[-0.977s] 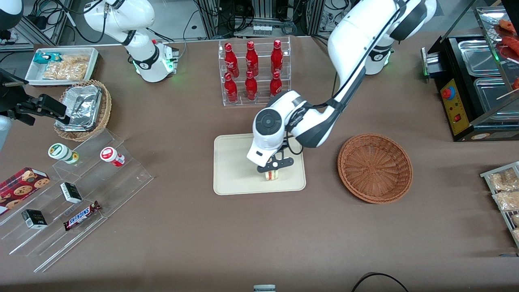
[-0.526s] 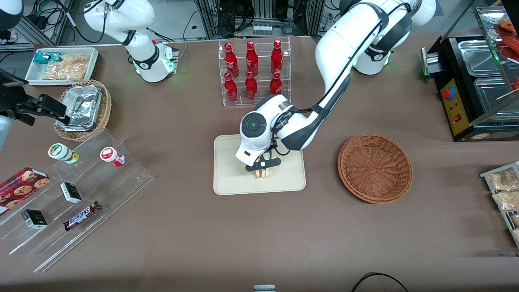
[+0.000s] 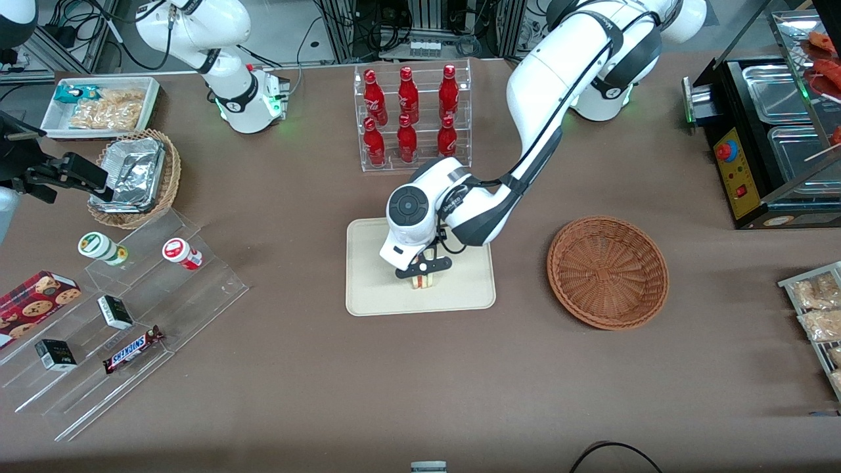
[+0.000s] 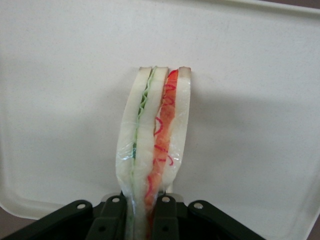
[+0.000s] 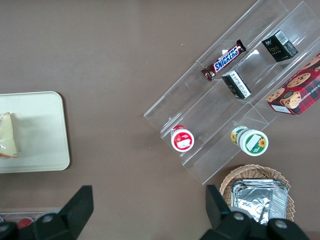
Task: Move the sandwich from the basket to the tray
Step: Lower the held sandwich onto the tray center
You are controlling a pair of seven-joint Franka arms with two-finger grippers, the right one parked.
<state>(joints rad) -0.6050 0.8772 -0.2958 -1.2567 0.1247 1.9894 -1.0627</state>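
The sandwich (image 3: 424, 282) stands on edge on the tray (image 3: 374, 295), a triangular wedge of white bread in clear wrap, with a green layer and a red layer showing between the slices (image 4: 155, 145). From the right wrist camera it appears as a pale wedge (image 5: 7, 136) lying on the cream tray (image 5: 42, 135).

The gripper (image 3: 424, 274) is directly over the sandwich, low above the tray; its black jaws are clamped on the sandwich, one on each bread face, as the left wrist view shows (image 4: 145, 220). The sandwich sits near the middle of the tray, slightly toward the 5 o'clock part of it in the front view.

The round reddish-brown wicker basket (image 3: 608, 272) lies on the brown table (image 3: 420, 381) at 3 o'clock from the tray, apart from it, with nothing visible inside. At 12 o'clock from the tray stands a clear rack of red bottles (image 3: 410, 115). Toward the parked arm's end of the table, at 9 o'clock from the tray, a stepped clear acrylic stand (image 3: 131, 328) carries a Snickers bar (image 3: 133, 349), small black boxes and two round-lidded cups, with a tan wicker basket holding a foil container (image 3: 135, 174) above it at about 10 o'clock.
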